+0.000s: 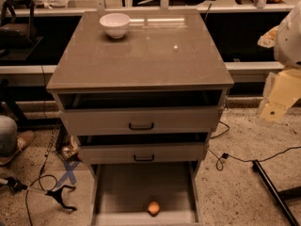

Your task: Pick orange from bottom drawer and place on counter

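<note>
The orange (153, 208) lies on the floor of the open bottom drawer (122, 187), near its front edge and a little right of centre. The counter (155, 55) is the glossy grey-brown top of the cabinet. A white and cream part of my arm (281, 91) shows at the right edge, level with the top drawer and well away from the orange. My gripper is in view.
A white bowl (114, 24) stands at the counter's back left. The two upper drawers (141, 121) are pulled slightly out above the bottom one. Cables (225, 157) and a dark leg (275, 194) lie on the floor to the right, and a clamp (59, 197) lies to the left.
</note>
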You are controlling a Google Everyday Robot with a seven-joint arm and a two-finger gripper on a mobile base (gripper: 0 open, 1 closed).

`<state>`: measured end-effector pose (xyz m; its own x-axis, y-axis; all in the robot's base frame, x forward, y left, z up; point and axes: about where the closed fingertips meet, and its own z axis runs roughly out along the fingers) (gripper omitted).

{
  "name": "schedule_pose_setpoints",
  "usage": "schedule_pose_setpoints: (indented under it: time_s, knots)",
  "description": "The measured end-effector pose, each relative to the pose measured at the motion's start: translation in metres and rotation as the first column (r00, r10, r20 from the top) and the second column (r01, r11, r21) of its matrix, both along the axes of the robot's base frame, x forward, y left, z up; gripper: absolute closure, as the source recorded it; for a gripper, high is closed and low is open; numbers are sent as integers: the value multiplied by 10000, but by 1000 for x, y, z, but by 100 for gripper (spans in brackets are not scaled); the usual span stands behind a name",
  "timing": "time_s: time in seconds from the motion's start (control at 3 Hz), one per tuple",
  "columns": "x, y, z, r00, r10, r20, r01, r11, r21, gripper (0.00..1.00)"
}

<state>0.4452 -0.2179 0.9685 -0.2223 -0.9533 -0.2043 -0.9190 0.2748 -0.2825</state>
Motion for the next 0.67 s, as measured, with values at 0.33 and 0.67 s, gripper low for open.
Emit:
schedule_pose_setpoints:
  time_s: [0.33, 0.67]
  knots:
    - [12, -4, -36, 9995, 228, 230, -236, 9990, 378, 0]
    - [26, 0, -81, 9957, 834, 404, -881, 9871, 1339, 0]
